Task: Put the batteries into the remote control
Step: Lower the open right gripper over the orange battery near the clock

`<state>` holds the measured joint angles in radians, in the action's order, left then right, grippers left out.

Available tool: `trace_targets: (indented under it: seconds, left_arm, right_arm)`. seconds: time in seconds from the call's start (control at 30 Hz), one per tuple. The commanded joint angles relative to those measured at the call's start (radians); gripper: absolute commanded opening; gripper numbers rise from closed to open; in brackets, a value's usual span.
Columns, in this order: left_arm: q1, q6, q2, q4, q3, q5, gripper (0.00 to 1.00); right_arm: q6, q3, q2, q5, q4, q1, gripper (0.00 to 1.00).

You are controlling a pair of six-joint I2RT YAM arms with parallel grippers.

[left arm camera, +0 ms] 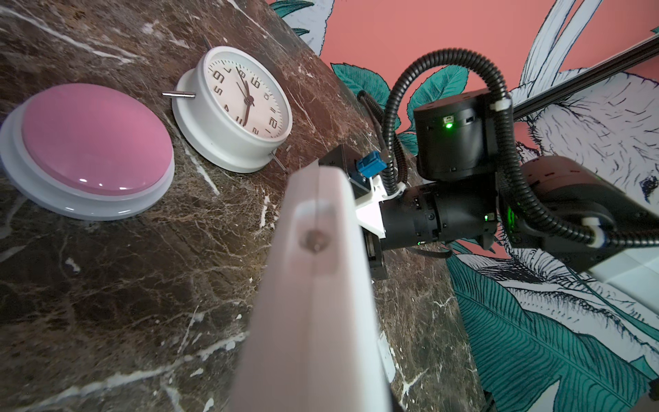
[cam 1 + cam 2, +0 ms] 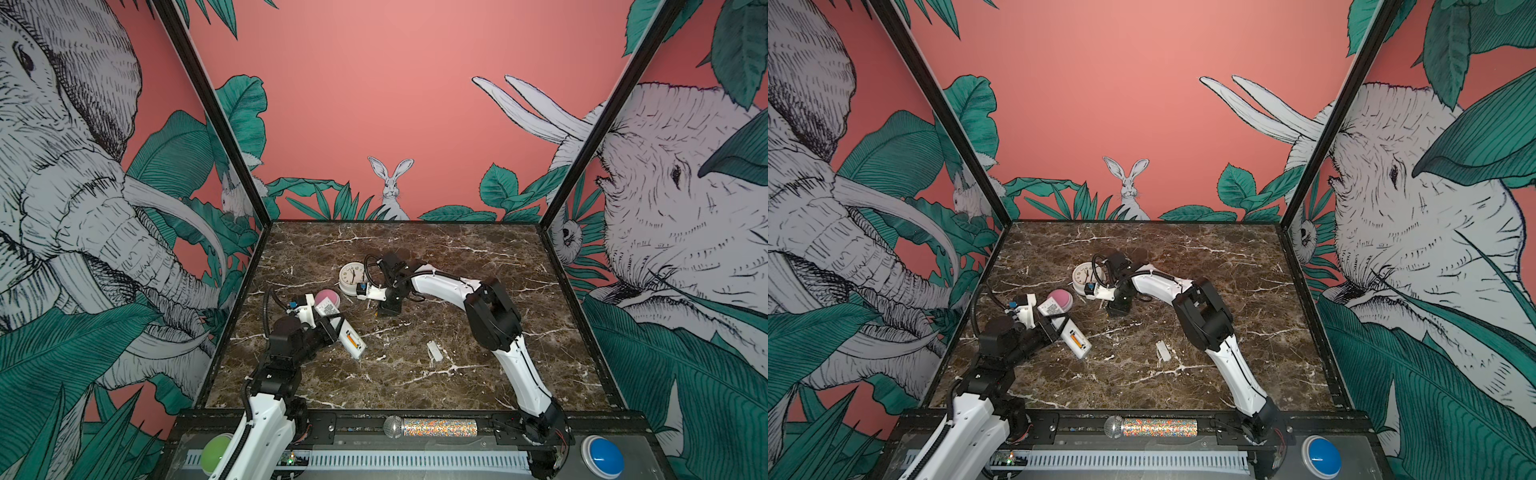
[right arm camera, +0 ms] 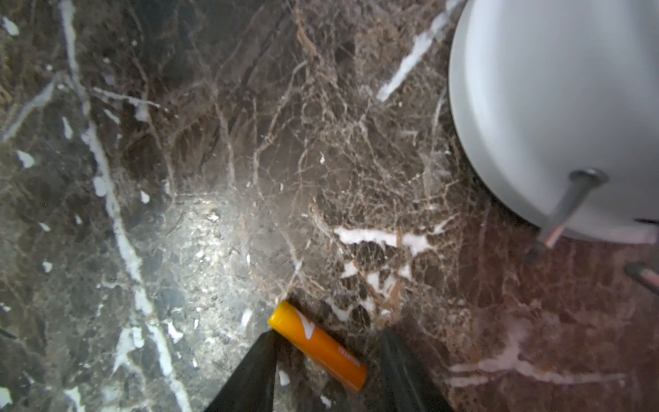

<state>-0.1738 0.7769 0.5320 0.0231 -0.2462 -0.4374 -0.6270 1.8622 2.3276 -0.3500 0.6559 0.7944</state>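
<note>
- On the left side of the marble table (image 2: 457, 257), the left gripper (image 2: 332, 325) is clamped fully on the remote control (image 2: 358, 352) and holds it tilted, back side up.
- Its open compartment shows one orange loaded battery (image 2: 352, 341) inside.
- Just behind the remote are a pink dome button (image 2: 327, 298) and a white clock (image 2: 352, 276), lying face up.
- Beside the clock, the right gripper (image 3: 326, 356) points down, jaws partly open around the loose battery (image 3: 317, 345) on the marble.
- One finger touches the battery's end; the other stands apart, so nothing is gripped.
- Further right lies a small white cover (image 2: 434, 351).
</note>
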Motion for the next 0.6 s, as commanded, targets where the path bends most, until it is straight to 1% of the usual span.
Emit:
trace_targets:
  seconds: [0.0,0.33,0.57]
  left_arm:
    - [0.007,0.003,-0.002,-0.030,-0.008,-0.014,0.00]
    - [0.010,0.010,-0.014,-0.023,-0.002,-0.012,0.00]
    - [0.011,0.007,-0.039,-0.003,0.002,-0.012,0.00]
  right_arm:
    - [-0.041,-0.023,0.013,0.046,0.054,0.025,0.45]
    - [-0.072,-0.032,0.000,0.115,0.076,0.051,0.39]
    - [-0.077,-0.036,0.002,0.121,0.091,0.062,0.35]
